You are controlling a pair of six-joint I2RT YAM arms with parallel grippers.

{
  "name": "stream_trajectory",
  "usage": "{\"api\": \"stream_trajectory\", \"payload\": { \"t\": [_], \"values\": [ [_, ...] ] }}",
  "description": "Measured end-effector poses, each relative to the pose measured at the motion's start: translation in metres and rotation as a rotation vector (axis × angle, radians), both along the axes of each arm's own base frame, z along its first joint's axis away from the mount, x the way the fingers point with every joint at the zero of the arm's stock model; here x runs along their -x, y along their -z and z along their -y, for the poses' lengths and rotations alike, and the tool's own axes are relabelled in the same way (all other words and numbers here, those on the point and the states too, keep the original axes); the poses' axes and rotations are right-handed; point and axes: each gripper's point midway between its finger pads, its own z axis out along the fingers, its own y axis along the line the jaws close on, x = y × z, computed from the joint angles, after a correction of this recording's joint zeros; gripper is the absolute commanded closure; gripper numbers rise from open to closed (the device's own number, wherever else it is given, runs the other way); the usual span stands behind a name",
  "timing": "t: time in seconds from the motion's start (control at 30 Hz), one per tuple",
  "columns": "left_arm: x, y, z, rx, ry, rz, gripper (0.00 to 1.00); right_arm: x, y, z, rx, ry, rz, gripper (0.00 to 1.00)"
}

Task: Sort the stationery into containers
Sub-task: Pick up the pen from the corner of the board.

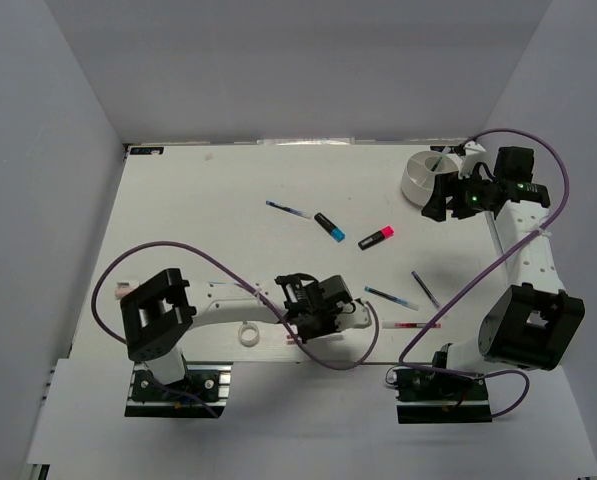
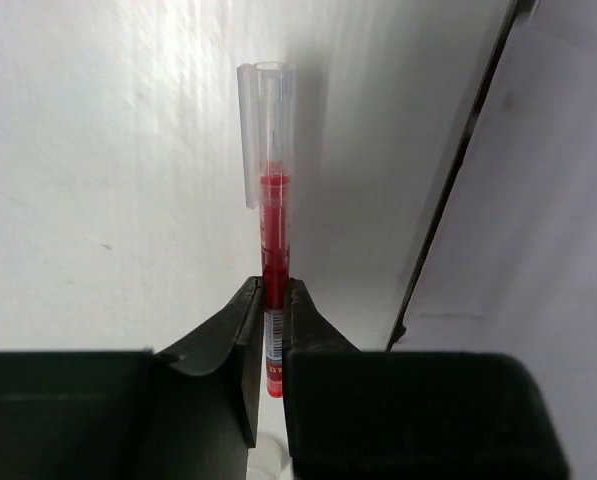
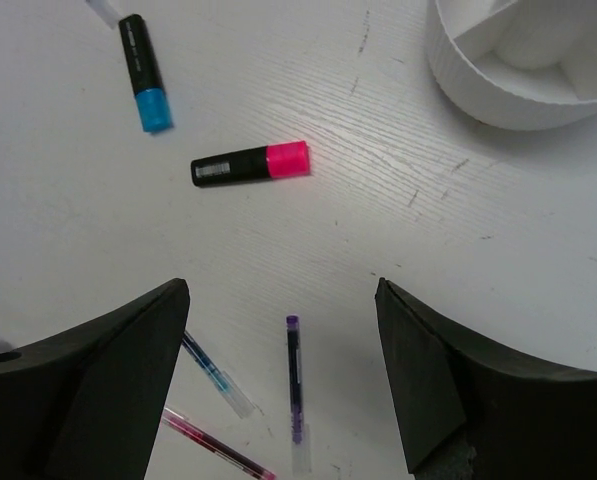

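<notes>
Top view: the left gripper (image 1: 303, 322) lies low near the 6 o'clock edge of the surface (image 1: 198, 220). Its fingers are hidden under the wrist, so its grip cannot be read from this view. The tape ring (image 1: 249, 333) lies just beside it at 9 o'clock. Toward 3 o'clock of it lies the loose red pen (image 1: 413, 325), with the blue pen (image 1: 388, 297) and the dark pen (image 1: 425, 288) near it on its 12 o'clock side. Mid-surface, the blue-and-white pen (image 1: 289, 210), the blue-cap marker (image 1: 329, 226) and the pink-cap marker (image 1: 375, 238) lie in a loose row running toward 4 o'clock. The dish (image 1: 410, 178) sits toward the surface's 1 o'clock corner. The right gripper (image 1: 448, 200) hangs just beside it at 4 o'clock and hides part of its rim

Left wrist view: the left gripper (image 2: 270, 295) is closed on the held red pen (image 2: 275, 215). Both fingers (image 2: 308, 330) press the barrel near its tail. The pen points to 12 o'clock, with its clear cap at the far end

Right wrist view: the right gripper (image 3: 281, 290) stands wide open above the surface with nothing between its fingers (image 3: 128, 340). The dish (image 3: 478, 95), its dividers showing, is at 1 o'clock. The pink-cap marker (image 3: 250, 165) lies at 11 o'clock and the blue-cap marker (image 3: 144, 72) lies beyond it. The dark pen (image 3: 294, 380) lies at 6 o'clock, with the blue pen (image 3: 213, 372) and the loose red pen (image 3: 218, 447) at 7 o'clock
</notes>
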Motion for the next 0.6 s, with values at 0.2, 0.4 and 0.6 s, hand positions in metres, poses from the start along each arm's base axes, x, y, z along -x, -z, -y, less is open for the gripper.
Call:
{"api": "stream_trajectory", "payload": {
  "t": [0.2,0.4,0.6],
  "values": [
    [-0.035,-0.055,0.034,0.146,-0.103,0.040,1.00,-0.004,-0.032,-0.014,-0.074,-0.042,0.051,0.20],
    [-0.090,-0.117,0.008,0.262,-0.277,0.150,1.00,-0.012,-0.095,-0.037,-0.201,-0.126,0.119,0.31],
    [-0.125,-0.174,-0.014,0.354,-0.363,0.285,1.00,0.006,-0.083,-0.075,-0.356,-0.208,-0.013,0.38]
  ]
}}
